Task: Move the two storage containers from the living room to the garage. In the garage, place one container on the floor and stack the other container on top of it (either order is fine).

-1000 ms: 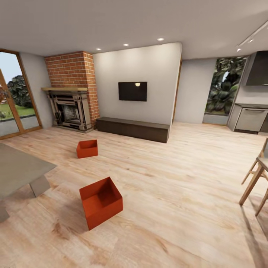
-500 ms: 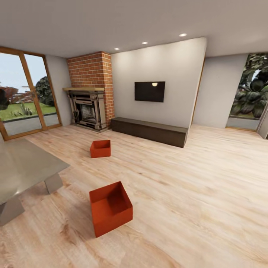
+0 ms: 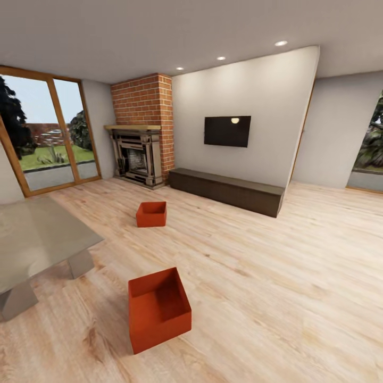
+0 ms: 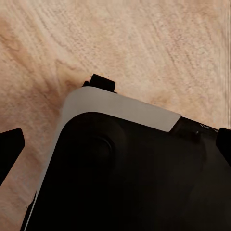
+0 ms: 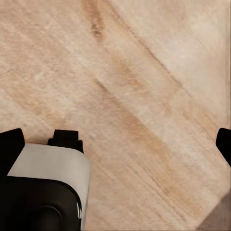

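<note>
Both arms hang over wood floor [image 3: 276,276]; fingers spread wide, empty. Near box [image 3: 158,309], far box [image 3: 151,214] well apart, open floor around.

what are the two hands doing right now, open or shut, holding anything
Left hand: fingertips far apart at the frame edges, open, holding nothing.
Right hand: fingertips spread wide over the wood floor, open, empty.

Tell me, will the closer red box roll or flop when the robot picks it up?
Probably neither. The near storage container has straight flat walls and sits flat on the wood floor, so it looks stiff and unlikely to roll. It is open and empty, so likely light.
</note>
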